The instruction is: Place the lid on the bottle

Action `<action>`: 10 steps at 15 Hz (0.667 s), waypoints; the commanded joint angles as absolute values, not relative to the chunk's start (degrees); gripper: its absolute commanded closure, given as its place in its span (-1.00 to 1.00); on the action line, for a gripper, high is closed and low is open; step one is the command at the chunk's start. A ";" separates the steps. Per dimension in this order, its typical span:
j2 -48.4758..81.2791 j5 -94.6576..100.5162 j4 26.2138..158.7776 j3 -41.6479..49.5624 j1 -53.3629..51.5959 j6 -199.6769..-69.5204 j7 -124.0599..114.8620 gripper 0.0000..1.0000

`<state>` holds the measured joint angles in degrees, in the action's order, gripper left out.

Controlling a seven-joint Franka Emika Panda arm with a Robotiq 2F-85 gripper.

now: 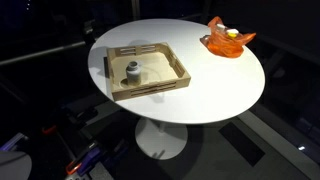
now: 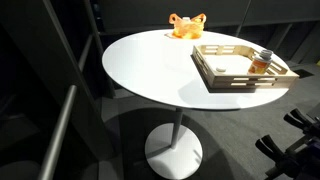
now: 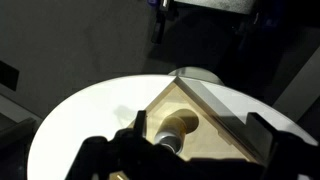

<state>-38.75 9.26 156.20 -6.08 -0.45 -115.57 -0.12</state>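
Observation:
The small grey bottle (image 1: 132, 71) stands upright inside the wooden tray (image 1: 160, 84) on the round white table; it also shows in the other exterior view (image 2: 262, 61). In the wrist view the bottle (image 3: 172, 138) lies below, partly hidden by the dark gripper body. Its top looks pale in an exterior view, but I cannot tell if that is the lid. A separate white lid-like disc shows inside the tray in one exterior view. My gripper (image 3: 183, 152) is high above the tray, its fingers wide apart and empty. The gripper is dimly in view in one exterior view.
An orange translucent bag (image 1: 228, 41) sits near the table's edge, away from the tray, and also shows in the other exterior view (image 2: 187, 25). The white table (image 2: 150, 70) stands on a single pedestal. Dark floor surrounds it.

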 commanded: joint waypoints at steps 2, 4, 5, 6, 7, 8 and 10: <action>-38.69 9.71 156.10 -5.39 -1.21 -115.38 -0.53 -1.00; -38.69 9.71 156.10 -5.39 -1.21 -115.38 -0.53 -1.00; -38.25 9.88 155.37 -5.45 -1.14 -115.24 -0.45 -1.00; -37.94 10.01 154.76 -5.54 -1.11 -115.19 -0.43 -1.00; -37.52 10.19 154.09 -5.73 -1.09 -114.98 -0.51 -1.00; -37.13 10.51 153.37 -6.05 -1.04 -114.92 -0.73 -1.00; -36.32 10.79 152.01 -6.32 -0.95 -114.91 -0.96 -1.00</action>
